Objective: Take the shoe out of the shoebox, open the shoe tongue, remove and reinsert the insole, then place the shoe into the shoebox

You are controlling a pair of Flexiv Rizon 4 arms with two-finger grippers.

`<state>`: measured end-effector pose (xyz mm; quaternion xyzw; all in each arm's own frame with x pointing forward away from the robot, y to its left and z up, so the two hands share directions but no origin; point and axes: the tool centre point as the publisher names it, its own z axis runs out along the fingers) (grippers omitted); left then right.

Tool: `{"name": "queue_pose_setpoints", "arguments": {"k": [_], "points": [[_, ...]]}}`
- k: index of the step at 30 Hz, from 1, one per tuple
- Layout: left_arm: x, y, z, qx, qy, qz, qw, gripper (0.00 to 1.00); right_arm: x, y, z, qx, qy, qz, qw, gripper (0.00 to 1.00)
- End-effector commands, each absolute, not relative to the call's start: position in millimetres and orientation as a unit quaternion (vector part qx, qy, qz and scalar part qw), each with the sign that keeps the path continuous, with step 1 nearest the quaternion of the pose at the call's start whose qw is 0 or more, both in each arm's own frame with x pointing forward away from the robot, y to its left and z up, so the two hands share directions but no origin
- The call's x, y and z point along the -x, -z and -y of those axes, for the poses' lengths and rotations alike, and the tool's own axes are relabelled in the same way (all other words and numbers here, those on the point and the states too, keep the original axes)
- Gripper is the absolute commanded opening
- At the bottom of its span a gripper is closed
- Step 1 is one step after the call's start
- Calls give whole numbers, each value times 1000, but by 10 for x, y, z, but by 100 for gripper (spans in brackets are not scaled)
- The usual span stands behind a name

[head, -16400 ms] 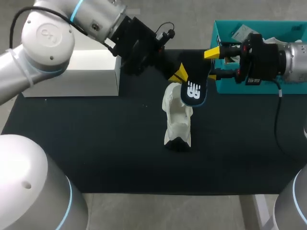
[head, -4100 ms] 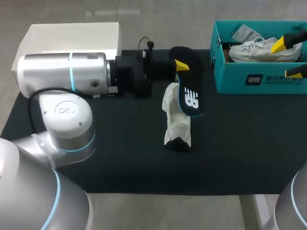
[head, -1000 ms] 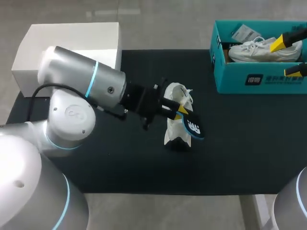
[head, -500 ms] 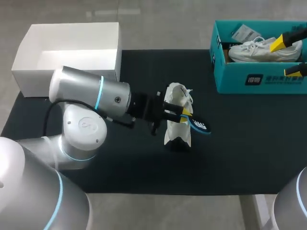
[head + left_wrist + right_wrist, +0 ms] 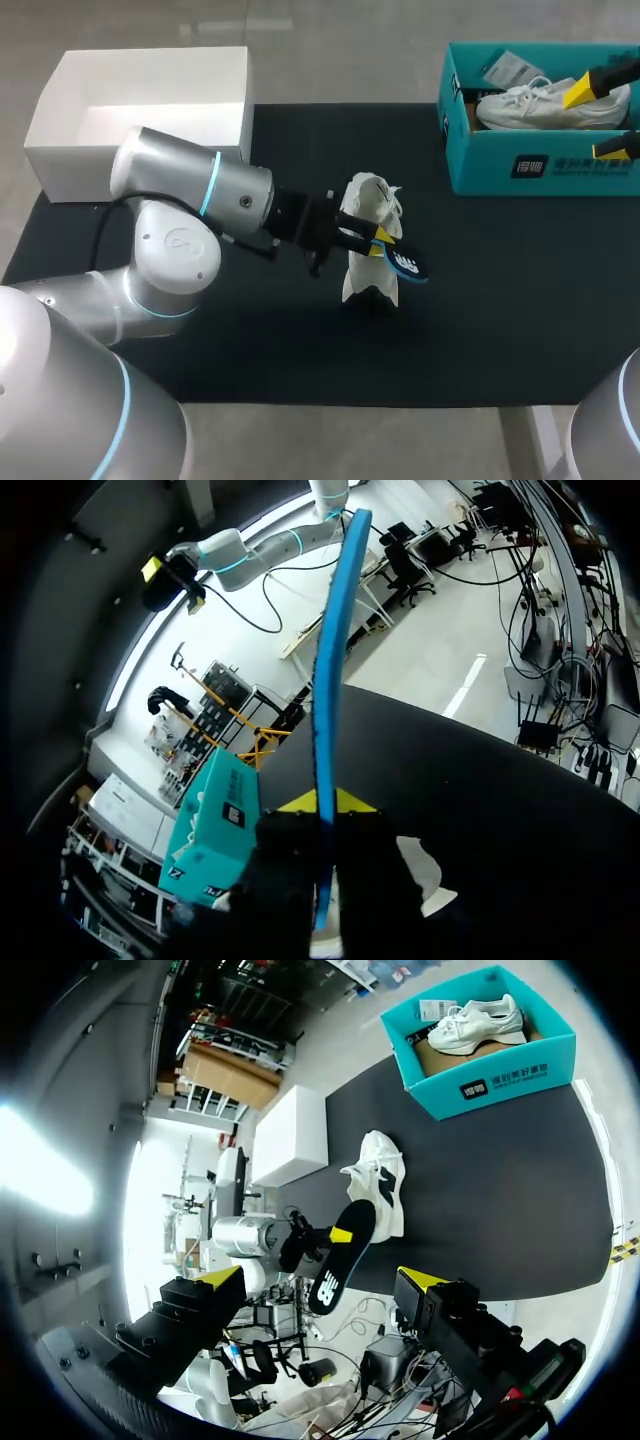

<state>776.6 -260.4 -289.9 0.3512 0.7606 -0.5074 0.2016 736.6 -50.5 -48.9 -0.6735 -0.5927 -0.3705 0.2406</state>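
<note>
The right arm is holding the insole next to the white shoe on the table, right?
Not quite: it is the left gripper that holds the insole next to the white shoe on the table, as the head view shows.

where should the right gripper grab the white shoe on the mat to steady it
Probably the shoe at its dark near end, pinched across its narrow sides from above and the right; the left gripper and insole crowd its open far half.

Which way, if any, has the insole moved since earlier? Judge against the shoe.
Yes. The insole, in the left gripper, came from beside the shoe's far end toward its near end.
</note>
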Motion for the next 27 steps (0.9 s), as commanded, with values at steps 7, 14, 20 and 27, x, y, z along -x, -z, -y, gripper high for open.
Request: {"name": "queue_pose_setpoints", "arguments": {"k": [7, 14, 20, 27], "points": [[-7812, 3022, 2544, -382, 516, -749, 161, 0, -7377, 490, 498, 674, 369, 593, 240, 100], [-7886, 3125, 2514, -391, 497, -757, 160, 0, -7377, 490, 498, 674, 369, 593, 240, 100], [-7993, 3223, 2475, -395, 477, -768, 166, 0, -7377, 490, 498, 674, 369, 593, 240, 100], [-8093, 3297, 2473, -384, 470, -778, 160, 0, -7377, 490, 498, 674, 369, 593, 240, 100]]}}
